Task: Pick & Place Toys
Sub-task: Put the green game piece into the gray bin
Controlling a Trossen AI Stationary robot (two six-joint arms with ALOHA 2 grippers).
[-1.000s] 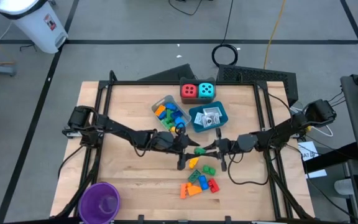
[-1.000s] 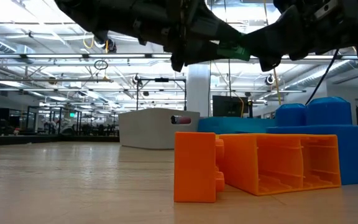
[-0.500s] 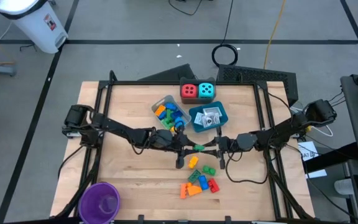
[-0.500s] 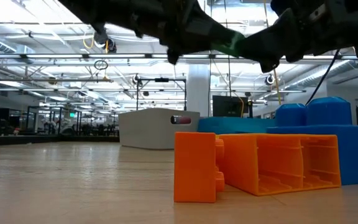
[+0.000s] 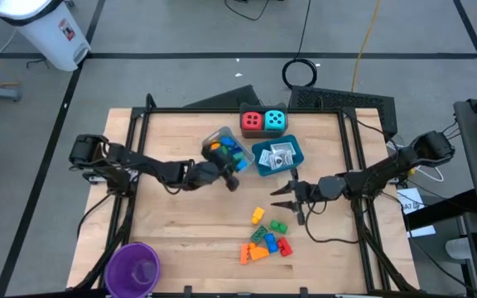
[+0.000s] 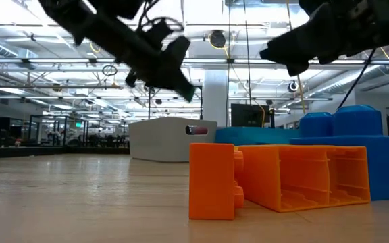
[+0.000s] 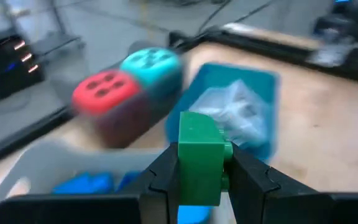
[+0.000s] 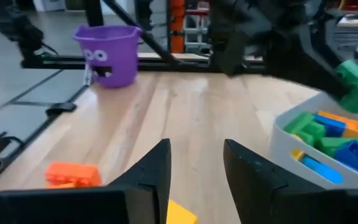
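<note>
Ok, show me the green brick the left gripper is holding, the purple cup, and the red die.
green brick [image 7: 199, 155]: left wrist view, front face, between the fingers.
purple cup [image 5: 132, 269]: high view, on its rim.
red die [image 5: 251, 121]: high view, dotted top face.

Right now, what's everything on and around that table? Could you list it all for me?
Dice: two, one red and one cyan, side by side at the table's far edge.
Grey tray: one, left of centre, holding blue, green and orange bricks.
Blue tray: one, right of the grey tray, holding white packets.
Loose bricks: a cluster of yellow, green, orange, red and blue, on the wood near the front.
Purple cup: one, front left corner.
White bin: one, on the floor beyond the table's left side.
Green brick: one, gripped in the left tool over the grey tray.
Right tool: open and empty, above the loose bricks.
</note>
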